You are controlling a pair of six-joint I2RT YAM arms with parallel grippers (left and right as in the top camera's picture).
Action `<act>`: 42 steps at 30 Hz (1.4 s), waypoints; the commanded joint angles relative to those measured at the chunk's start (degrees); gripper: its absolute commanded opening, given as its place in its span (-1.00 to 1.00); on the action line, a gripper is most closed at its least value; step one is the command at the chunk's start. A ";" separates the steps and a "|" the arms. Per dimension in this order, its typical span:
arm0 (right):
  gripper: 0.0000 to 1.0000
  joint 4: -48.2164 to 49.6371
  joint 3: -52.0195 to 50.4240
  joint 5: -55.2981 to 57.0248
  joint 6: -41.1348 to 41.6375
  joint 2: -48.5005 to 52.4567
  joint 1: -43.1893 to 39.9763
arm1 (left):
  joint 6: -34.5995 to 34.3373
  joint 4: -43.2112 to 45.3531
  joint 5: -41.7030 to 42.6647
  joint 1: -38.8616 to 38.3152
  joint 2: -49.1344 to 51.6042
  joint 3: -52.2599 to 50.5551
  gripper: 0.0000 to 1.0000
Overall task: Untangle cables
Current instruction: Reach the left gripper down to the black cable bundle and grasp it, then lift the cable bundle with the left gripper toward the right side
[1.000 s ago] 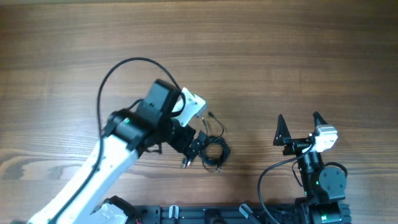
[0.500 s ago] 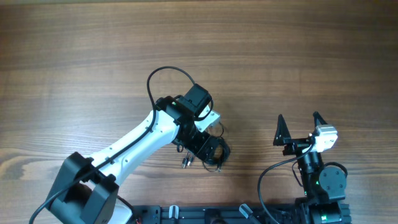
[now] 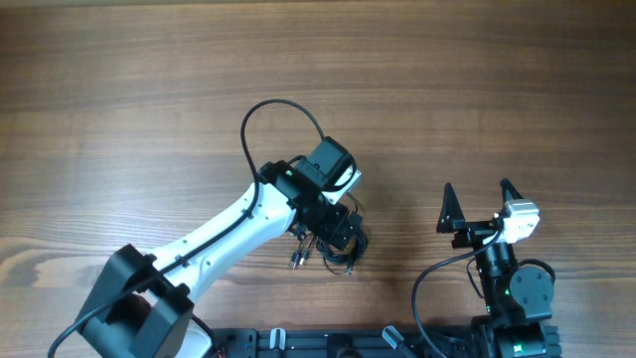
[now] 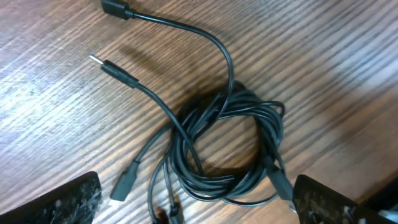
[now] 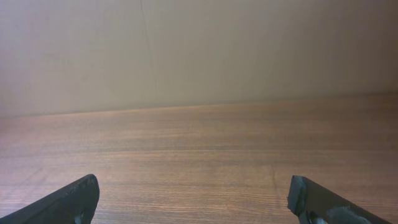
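left gripper: jaws spread wide, empty, hovering just above the cables | cables: one knotted coil on the table, plug ends sticking out | right gripper: spread, empty, well apart | step: likely approach for first grasp | next: descend, pinch one loose strand, not the whole coil

No text, label, brand, number or sign can be read in any view, neither on the cables nor on the wooden table.

Thin black cables coiled in a tangled loop, plugs splayed outward
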 commanded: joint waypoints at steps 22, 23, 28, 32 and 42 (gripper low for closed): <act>0.99 0.26 -0.04 -0.90 0.96 -0.15 0.17 | 7.23 8.83 -6.84 -2.29 12.63 -0.28 -0.65; 0.99 0.26 -0.04 -0.90 0.96 -0.15 0.17 | 7.23 9.20 -6.84 -2.29 12.63 -0.28 -0.85; 1.00 0.26 -0.04 -0.90 0.96 -0.15 0.17 | 6.75 11.65 -6.82 -2.29 12.63 -0.26 -0.92; 1.00 0.26 -0.04 -0.90 0.96 -0.15 0.17 | 3.06 13.73 -6.75 -2.29 10.97 -0.24 -0.92; 0.99 0.26 -0.04 -0.90 0.96 -0.15 0.17 | 0.66 22.53 -6.36 -2.29 -4.20 -0.26 -0.92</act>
